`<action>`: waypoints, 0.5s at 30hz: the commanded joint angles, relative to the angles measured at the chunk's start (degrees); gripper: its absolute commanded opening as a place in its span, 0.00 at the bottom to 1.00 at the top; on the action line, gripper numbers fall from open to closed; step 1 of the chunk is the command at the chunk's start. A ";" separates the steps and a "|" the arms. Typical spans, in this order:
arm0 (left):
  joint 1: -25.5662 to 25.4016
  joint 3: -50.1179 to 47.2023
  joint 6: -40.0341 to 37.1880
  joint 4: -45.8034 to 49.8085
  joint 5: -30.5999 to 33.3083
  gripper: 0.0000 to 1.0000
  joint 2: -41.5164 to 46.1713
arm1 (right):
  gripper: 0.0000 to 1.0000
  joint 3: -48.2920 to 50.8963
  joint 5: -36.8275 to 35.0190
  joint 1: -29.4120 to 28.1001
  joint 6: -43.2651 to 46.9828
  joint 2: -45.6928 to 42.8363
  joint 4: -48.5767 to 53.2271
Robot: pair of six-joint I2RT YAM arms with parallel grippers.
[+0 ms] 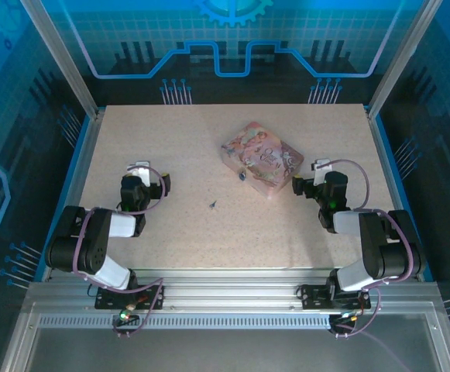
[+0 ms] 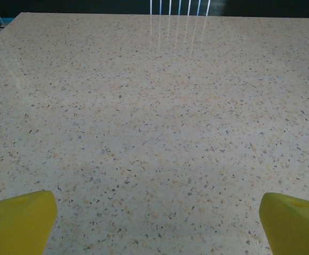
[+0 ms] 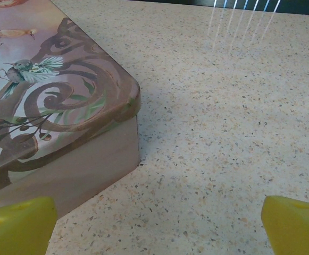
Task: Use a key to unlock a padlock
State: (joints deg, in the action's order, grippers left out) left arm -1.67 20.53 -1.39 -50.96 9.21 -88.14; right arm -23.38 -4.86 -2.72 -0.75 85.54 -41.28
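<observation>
Nearest: left gripper (image 2: 155, 215) and right gripper (image 3: 157, 217) wide open, empty. Key (image 1: 212, 204) loose on table (image 1: 170, 139) between arms. Padlock (image 1: 242, 175) at box (image 1: 265, 155) near-left edge.

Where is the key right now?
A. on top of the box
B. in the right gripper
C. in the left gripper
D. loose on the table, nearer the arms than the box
D: the key lies on the table, short of the box; left gripper and right gripper are open, empty.
</observation>
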 commanded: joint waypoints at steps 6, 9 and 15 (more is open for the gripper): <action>0.09 1.34 1.38 -1.90 -0.12 0.99 -0.63 | 1.00 -1.32 0.67 -0.82 0.85 0.68 -2.04; 0.08 1.94 1.44 0.28 0.14 0.99 1.05 | 1.00 -2.82 -1.19 -0.74 -0.01 -2.20 2.70; -0.30 8.21 1.83 15.58 3.30 0.99 5.87 | 1.00 -5.10 -1.05 0.08 -1.77 -7.42 11.77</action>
State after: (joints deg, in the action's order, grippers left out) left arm -1.67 25.06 -0.78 -42.46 9.96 -85.03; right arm -27.00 -5.54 -2.68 -1.28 80.82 -34.24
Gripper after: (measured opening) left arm 0.990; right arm 0.997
